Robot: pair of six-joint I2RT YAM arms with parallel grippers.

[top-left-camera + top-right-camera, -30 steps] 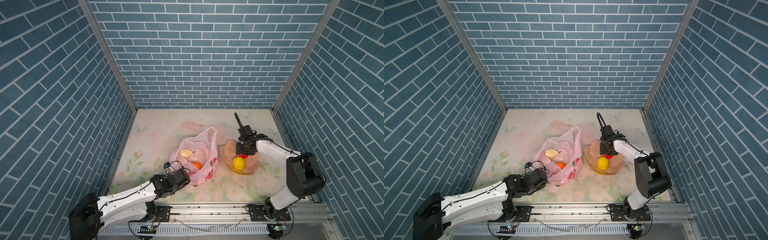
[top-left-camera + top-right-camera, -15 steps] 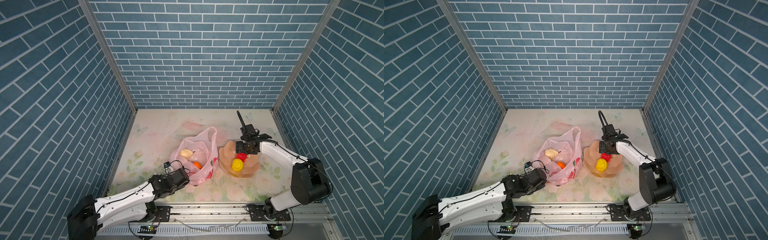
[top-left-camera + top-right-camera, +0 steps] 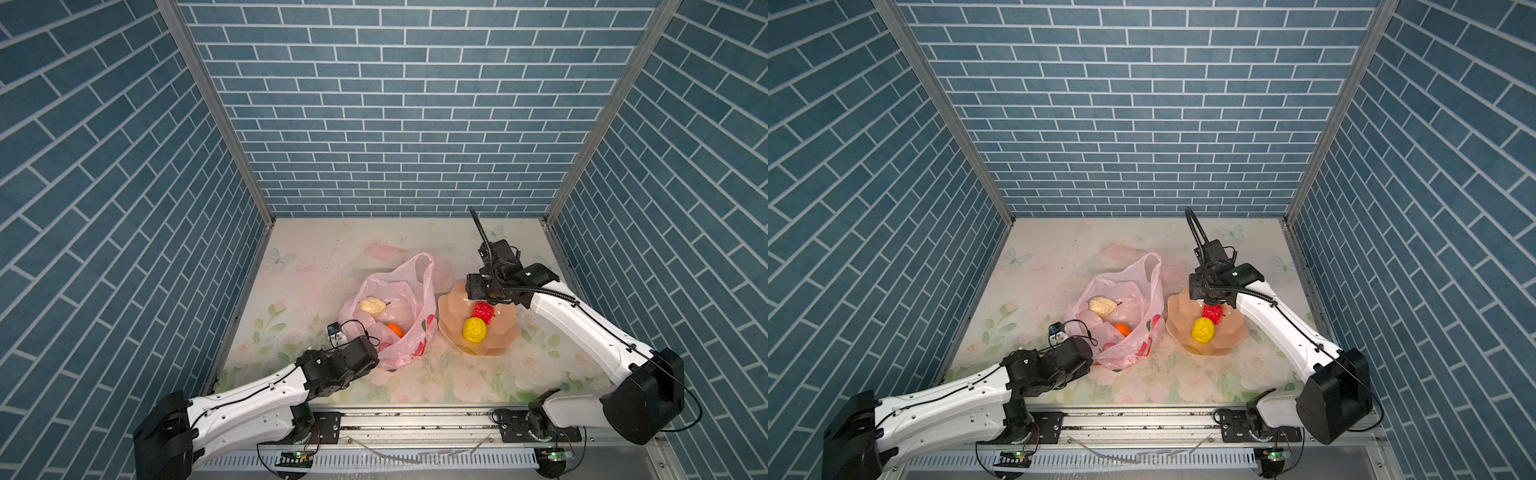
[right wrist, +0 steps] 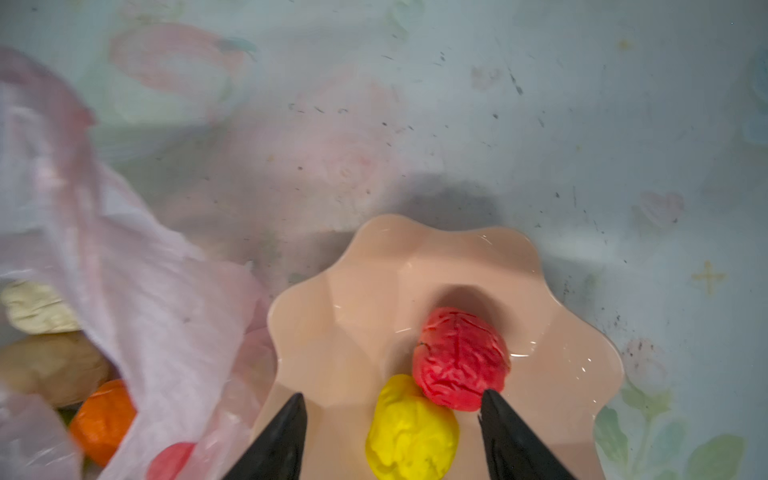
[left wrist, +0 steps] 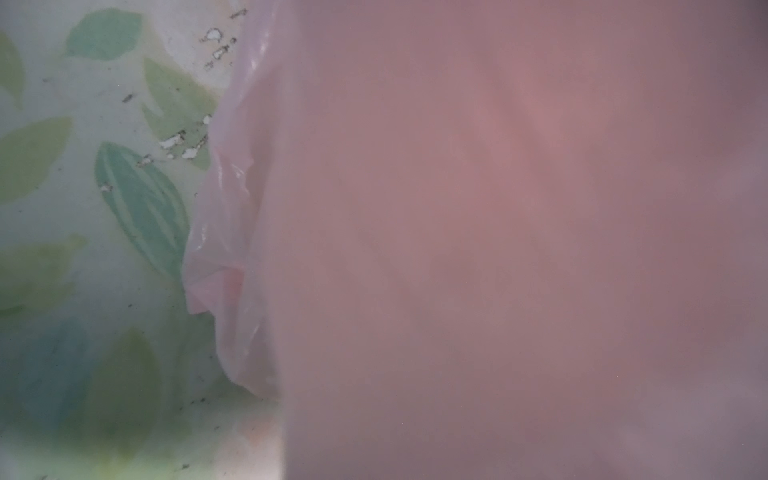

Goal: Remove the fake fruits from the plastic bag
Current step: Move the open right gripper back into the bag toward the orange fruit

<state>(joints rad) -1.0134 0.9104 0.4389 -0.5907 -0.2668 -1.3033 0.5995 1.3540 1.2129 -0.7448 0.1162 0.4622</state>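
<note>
Nearest the rail, the left gripper (image 3: 371, 358) lies low at the near corner of the plastic bag (image 3: 415, 291). Its fingers are hidden in every view, but pink film is pressed right over the left wrist camera, so I judge them drawn close together and pinching the bag's edge to hold it down. Just beyond, the bag sits slumped on the floral table (image 3: 332, 257) with its mouth open upward. Fake fruits are left inside: an orange ball (image 3: 396, 329) toward the near side, a cream-white bumpy fruit (image 3: 372, 306) farther back, and in the right wrist view a pale brownish lump (image 4: 50, 365) between them. The film may hide more. The red patches low on the bag's side look like print, not fruit. Just beside the bag, toward the right arm, stands a peach-pink bowl (image 3: 453, 307) holding a yellow ball (image 3: 474, 330) and, touching it on the far side, a red ball (image 3: 483, 311). A yellowish streak at the bowl's near rim could be another piece; I cannot tell. Over the bowl's far part hangs the right gripper (image 4: 390, 395), fingers spread wide and empty, both tips well above the red ball. The task reads as partly done: two fruits are out, at least three remain to be lifted from the bag.
</note>
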